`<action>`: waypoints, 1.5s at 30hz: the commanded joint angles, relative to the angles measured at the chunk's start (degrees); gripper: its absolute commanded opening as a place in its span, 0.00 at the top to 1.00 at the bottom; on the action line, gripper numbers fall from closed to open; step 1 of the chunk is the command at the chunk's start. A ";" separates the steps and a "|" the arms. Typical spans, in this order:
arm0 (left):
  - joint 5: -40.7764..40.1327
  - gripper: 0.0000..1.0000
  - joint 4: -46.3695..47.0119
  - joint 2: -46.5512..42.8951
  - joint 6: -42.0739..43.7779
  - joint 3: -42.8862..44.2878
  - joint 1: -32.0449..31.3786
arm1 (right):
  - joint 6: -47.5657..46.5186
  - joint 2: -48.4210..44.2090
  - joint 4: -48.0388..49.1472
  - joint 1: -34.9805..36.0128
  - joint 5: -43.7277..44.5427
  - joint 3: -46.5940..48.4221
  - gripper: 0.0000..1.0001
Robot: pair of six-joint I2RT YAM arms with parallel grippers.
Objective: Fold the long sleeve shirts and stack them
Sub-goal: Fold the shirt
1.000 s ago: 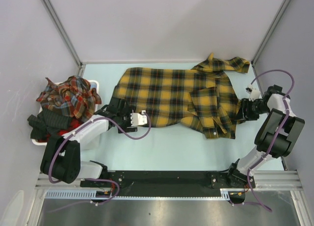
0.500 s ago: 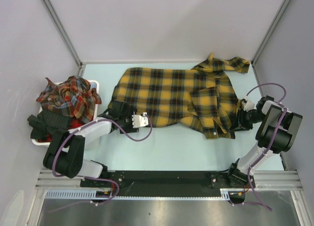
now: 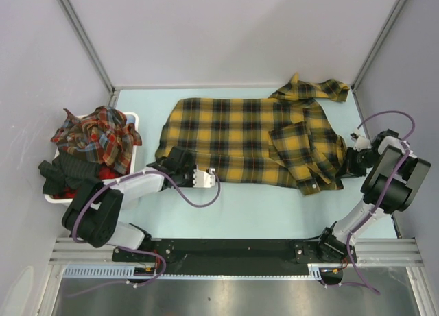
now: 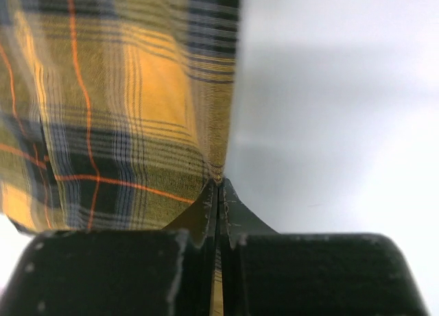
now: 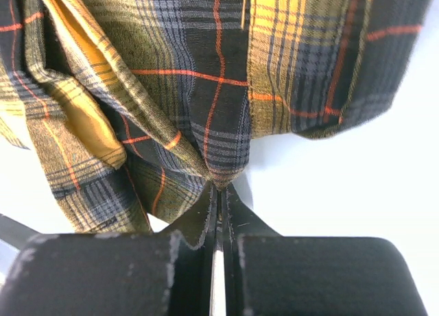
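Note:
A mustard-yellow plaid long sleeve shirt lies spread across the pale table, one sleeve bunched at the back right. My left gripper is at the shirt's near left edge. In the left wrist view that gripper is shut on the hem, with a strip of cloth between the jaws. My right gripper is at the shirt's right end. In the right wrist view it is shut on a pinched fold of the plaid cloth.
A white basket at the left holds a heap of red-toned plaid shirts and something black. Grey walls with metal posts close in the table on three sides. The arms' base rail runs along the near edge.
Both grippers have closed on the yellow shirt's edges. The left one slid slightly nearer and rightward, the right one drew back to the right, and the shirt now lies more stretched out.

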 commanded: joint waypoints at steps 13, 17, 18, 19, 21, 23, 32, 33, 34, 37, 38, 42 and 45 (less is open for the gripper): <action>14.10 0.32 -29.36 -8.07 -11.75 7.82 -1.40 | -19.00 -6.02 -17.57 -4.11 -0.99 9.18 0.58; 17.91 0.23 -32.20 -8.44 -12.19 14.69 5.80 | -18.58 -11.92 -16.98 -0.17 -2.49 13.39 0.43; 18.61 0.19 -32.38 -7.82 -12.19 17.05 6.69 | -17.00 -12.62 -16.79 1.58 -2.76 14.27 0.41; 20.36 0.13 -32.30 -6.69 -12.62 18.38 7.74 | -16.03 -12.72 -16.53 4.56 -4.06 15.15 0.39; 22.56 0.12 -33.25 -2.12 -12.89 23.46 10.99 | -12.60 -12.28 -12.32 8.44 -3.73 17.44 0.35; 25.11 0.07 -33.17 1.13 -14.47 26.90 14.15 | -8.21 -10.70 -7.86 13.17 -3.55 19.20 0.30; 21.00 0.06 -29.57 14.32 -16.33 37.63 15.05 | -1.33 3.86 -3.15 24.96 -0.22 34.48 0.16; 19.77 0.07 -29.92 15.64 -14.49 39.12 15.05 | -1.78 5.11 -3.34 25.67 1.36 35.89 0.17; 19.59 0.08 -30.18 17.39 -13.60 39.75 15.05 | -2.21 6.34 -3.43 26.46 1.98 37.64 0.17; 19.32 0.10 -31.15 19.95 -11.49 41.07 14.79 | -3.18 10.56 -2.38 28.58 3.57 40.28 0.18; 19.15 0.11 -31.50 20.57 -11.31 41.51 14.61 | -3.71 12.31 -2.37 28.93 3.74 41.08 0.18; 17.30 0.14 -33.08 22.50 -9.91 41.51 14.17 | -6.69 15.75 -3.16 30.34 4.63 43.28 0.18; 16.86 0.16 -33.00 22.42 -10.34 39.50 13.82 | -8.63 16.90 -5.36 30.86 4.01 43.03 0.19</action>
